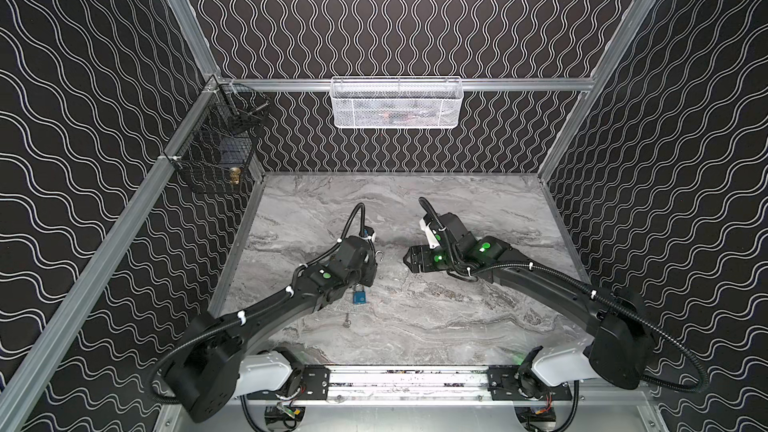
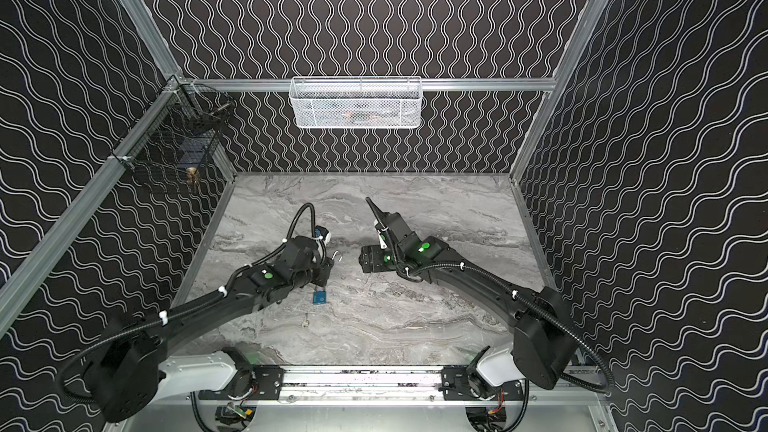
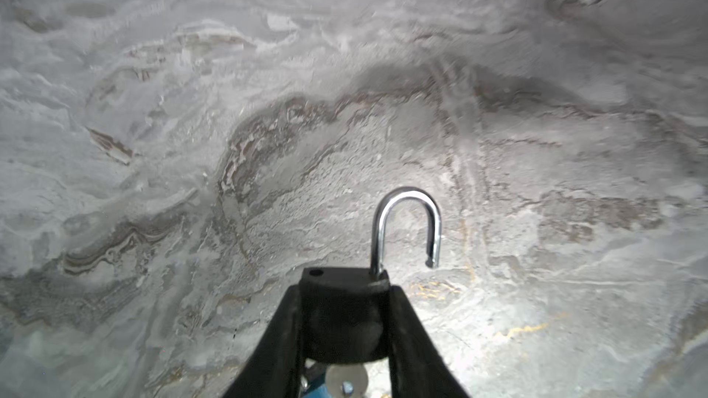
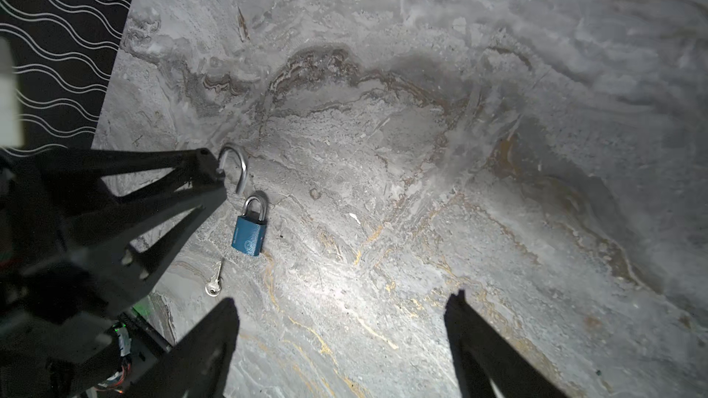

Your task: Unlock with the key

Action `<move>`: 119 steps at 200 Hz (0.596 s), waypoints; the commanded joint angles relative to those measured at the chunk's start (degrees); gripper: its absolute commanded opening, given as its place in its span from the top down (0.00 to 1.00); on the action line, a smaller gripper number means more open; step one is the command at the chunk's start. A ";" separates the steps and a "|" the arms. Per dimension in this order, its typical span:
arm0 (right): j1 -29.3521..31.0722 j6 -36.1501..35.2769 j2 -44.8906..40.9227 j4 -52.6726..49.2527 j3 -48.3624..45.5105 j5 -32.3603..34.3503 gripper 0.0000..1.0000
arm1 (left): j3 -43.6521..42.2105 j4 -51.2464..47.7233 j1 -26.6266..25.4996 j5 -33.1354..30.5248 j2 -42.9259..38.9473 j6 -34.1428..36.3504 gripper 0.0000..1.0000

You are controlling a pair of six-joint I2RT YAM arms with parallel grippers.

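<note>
Since the black lock [image 3: 341,315], clamped in the left end effector [image 3: 344,292], shows its shackle [image 3: 406,216] sprung, unlocking looks done — the blue lock [image 4: 249,233] lies shut on the counter [image 4: 421,147] near a key [image 4: 214,281]; the right end effector [image 4: 344,296] gapes empty.

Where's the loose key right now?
In both top views the key lies on the table left of centre, just in front of the blue padlock, toward the arm bases.
</note>
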 commanded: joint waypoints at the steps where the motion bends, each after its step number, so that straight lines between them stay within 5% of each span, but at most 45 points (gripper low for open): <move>1: -0.11 2.64 -0.67 5.47 -1.83 -1.59 0.14 | 2.42 -2.70 1.48 1.00 3.67 -1.66 1.00; 119: -0.66 5.10 -0.17 11.56 -8.48 -4.51 0.14 | 12.00 -6.06 5.28 -1.86 21.26 0.58 1.00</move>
